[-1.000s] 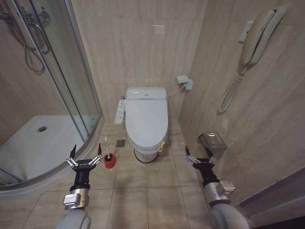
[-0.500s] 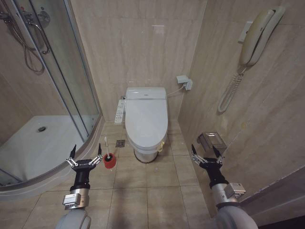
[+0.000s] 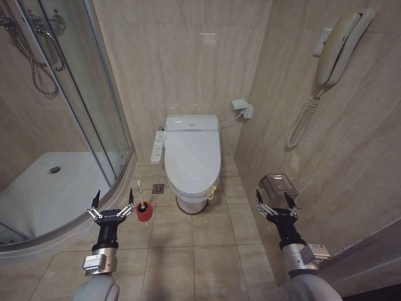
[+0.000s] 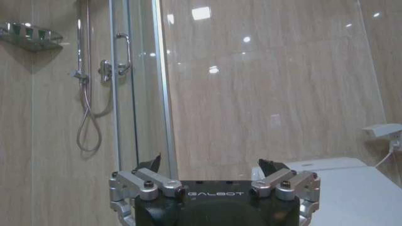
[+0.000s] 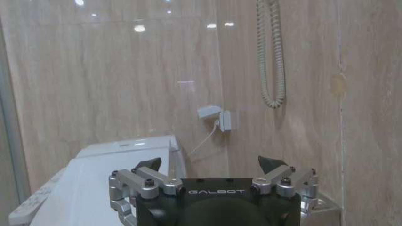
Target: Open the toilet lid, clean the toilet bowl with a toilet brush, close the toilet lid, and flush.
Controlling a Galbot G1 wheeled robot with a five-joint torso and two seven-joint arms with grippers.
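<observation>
The toilet lid (image 3: 192, 157) lies shut, glossy white, against the back wall in the head view; the toilet bowl under it is hidden. It also shows in the left wrist view as the lid (image 4: 358, 188) and in the right wrist view as the lid (image 5: 107, 183). The toilet brush (image 3: 140, 188), a thin white stick, stands in a red cup holder (image 3: 144, 211) on the floor left of the toilet. My left gripper (image 3: 113, 204) is open, held low just left of the red cup. My right gripper (image 3: 276, 203) is open, low at the right, near the wall.
A white control panel (image 3: 157, 146) runs along the toilet's left side. A glass shower enclosure (image 3: 75, 125) with a raised tray fills the left. On the right wall hang a phone (image 3: 338, 50) and a metal paper holder (image 3: 279, 186). Tiled floor (image 3: 194, 251) lies open before the toilet.
My right gripper has shifted rightward, closer to the wall and the paper holder. The left gripper and the toilet have not moved.
</observation>
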